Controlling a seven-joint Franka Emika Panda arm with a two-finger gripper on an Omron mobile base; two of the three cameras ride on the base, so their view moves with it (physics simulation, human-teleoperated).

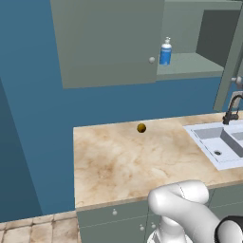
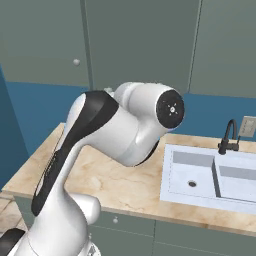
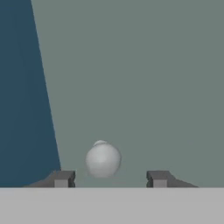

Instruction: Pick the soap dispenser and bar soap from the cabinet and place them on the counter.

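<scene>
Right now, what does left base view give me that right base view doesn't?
Left base view alone: the soap dispenser upright on the open cabinet's inner shelf, and a small dark-yellow ball on the counter. Right base view alone: a wall outlet beside the faucet. Both share the marble counter, sink, black faucet and the white arm.
</scene>
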